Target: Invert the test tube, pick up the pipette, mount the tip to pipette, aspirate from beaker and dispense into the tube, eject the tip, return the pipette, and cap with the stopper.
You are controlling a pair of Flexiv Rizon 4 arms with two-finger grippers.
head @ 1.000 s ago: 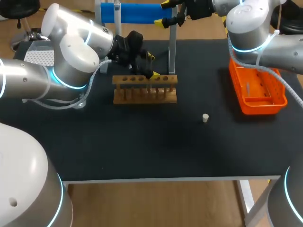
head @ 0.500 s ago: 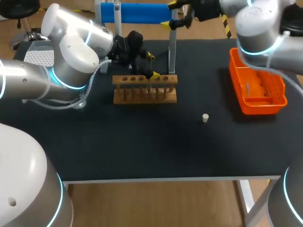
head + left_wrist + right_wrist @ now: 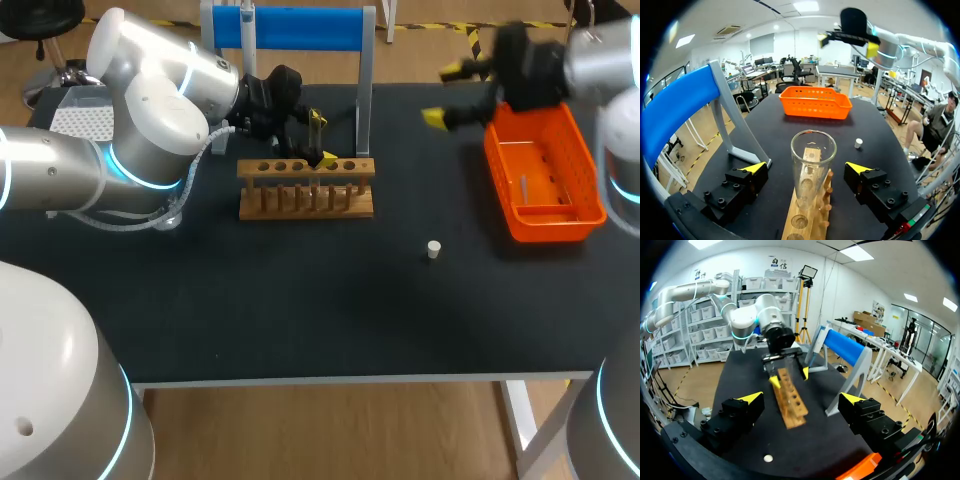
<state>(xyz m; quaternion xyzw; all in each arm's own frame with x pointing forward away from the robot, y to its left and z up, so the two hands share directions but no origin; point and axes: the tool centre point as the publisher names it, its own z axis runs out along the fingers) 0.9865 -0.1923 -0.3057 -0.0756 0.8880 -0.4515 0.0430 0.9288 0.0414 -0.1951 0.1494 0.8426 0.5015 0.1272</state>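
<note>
Black surface [image 3: 300, 310] seen from above, w/ my two arms coming in from either side.

My L hand [image 3: 322, 138] is at the back edge of a wooden rack [image 3: 305, 190], which stands near the middle-back of the surface. Its fingers are spread and released, one on each side of a clear glass test tube [image 3: 813, 160], neither touching it. The test tube stands in one of the wooden rack's holes, open mouth up.

My R hand [image 3: 442, 93] hangs in the air over the back R part of the surface, just beside the far corner of an orange basket [image 3: 590, 215]. Its fingers are wide apart and hold nothing.

A thin pale stick [image 3: 522, 187] shows inside the orange basket; too small to tell what it is.

A small white stopper [image 3: 433, 249] lies alone on the surface, between the wooden rack and the orange basket but nearer the front edge, well apart from both hands.

Behind the wooden rack stands a frame [image 3: 300, 25] w/ a blue top bar on grey legs.
</note>
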